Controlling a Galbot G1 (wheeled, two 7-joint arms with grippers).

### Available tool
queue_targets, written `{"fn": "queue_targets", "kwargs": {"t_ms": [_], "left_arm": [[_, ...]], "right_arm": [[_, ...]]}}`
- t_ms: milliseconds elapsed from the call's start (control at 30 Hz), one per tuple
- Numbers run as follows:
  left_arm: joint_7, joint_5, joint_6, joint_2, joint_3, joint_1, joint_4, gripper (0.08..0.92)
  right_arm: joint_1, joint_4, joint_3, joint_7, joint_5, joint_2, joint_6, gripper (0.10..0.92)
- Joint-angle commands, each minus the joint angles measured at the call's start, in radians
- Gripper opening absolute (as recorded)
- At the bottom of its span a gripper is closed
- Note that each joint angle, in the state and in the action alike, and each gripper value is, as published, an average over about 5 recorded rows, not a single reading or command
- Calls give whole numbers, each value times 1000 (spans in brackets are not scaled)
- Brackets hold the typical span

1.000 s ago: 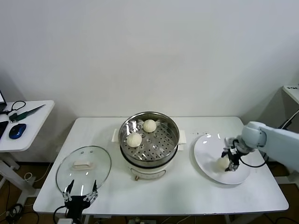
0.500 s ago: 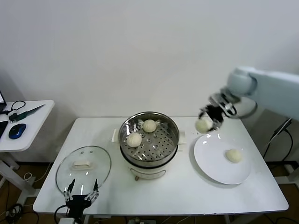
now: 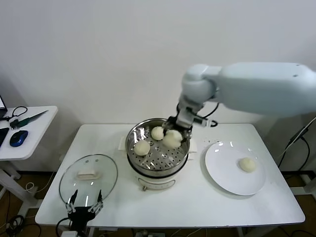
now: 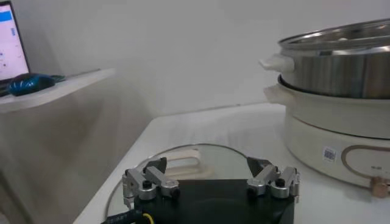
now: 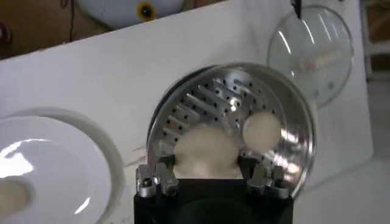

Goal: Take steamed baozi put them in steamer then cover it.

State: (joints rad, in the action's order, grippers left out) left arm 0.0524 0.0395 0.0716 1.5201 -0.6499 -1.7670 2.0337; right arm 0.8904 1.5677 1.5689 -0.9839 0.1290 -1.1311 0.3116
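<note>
Head view. Right arm reaches across from the right side, its right end effector (image 3: 174, 132) over the far right part of the steamer (image 3: 158, 170), closed on a steamed baozi (image 3: 173, 139) held just above the perforated tray. Two more baozi lie on the tray: one at the far side (image 3: 157, 133), just beside the held one, and one toward the left (image 3: 142, 147). A fourth bun (image 3: 247, 164) sits on the white plate (image 3: 222, 170), on the counter (image 3: 197, 202) to the right of the steamer. The cover (image 3: 88, 178) lies flat on the counter to the left of the steamer, handle up. The left end effector (image 3: 85, 208) hangs at the counter's near edge, just in front of the cover, fingers spread apart and holding nothing. A side desk (image 3: 29, 133) at far left carries a blue mouse (image 3: 18, 138) and cables.

Left wrist view. Left end effector (image 4: 210, 184) open, both fingers wide, the glass cover (image 4: 183, 159) lying just beyond them. The steamer (image 4: 341, 91) stands farther off on its cream base (rim seen from the side, contents hidden).

Right wrist view. Right end effector (image 5: 213, 179) grips a baozi (image 5: 204, 152) between its fingers, directly above the steamer's perforated tray (image 5: 201, 103). Another bun (image 5: 262, 129) rests on the tray beside it. The plate (image 5: 55, 164) shows to one side, with a bun (image 5: 11, 196) at the picture's edge; the cover (image 5: 314, 45) is visible past the pot.
</note>
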Motion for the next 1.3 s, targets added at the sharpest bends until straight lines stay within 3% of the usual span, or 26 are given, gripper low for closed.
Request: {"fn": "queue_targets", "kwargs": {"t_ms": [33, 567, 800, 1000, 1167, 1300], "left_arm": [[1, -1, 0, 1, -1, -1, -4, 823], [7, -5, -2, -2, -6, -3, -5, 823], [10, -5, -4, -2, -7, -6, -2, 823], [12, -5, -7, -1, -6, -11, 1, 823], [10, -6, -8, -4, -7, -14, 8, 823], [7, -7, -7, -5, -5, -9, 8, 823]], "right_arm": [[-183, -22, -13, 85, -198, -130, 88, 696], [-266, -121, -17, 111, -264, -150, 86, 698], [-143, -134, -34, 88, -139, -101, 109, 807], [64, -183, 15, -35, 118, 53, 93, 822], [251, -200, 240, -94, 324, 257, -152, 823], [225, -213, 328, -93, 320, 440, -309, 823]]}}
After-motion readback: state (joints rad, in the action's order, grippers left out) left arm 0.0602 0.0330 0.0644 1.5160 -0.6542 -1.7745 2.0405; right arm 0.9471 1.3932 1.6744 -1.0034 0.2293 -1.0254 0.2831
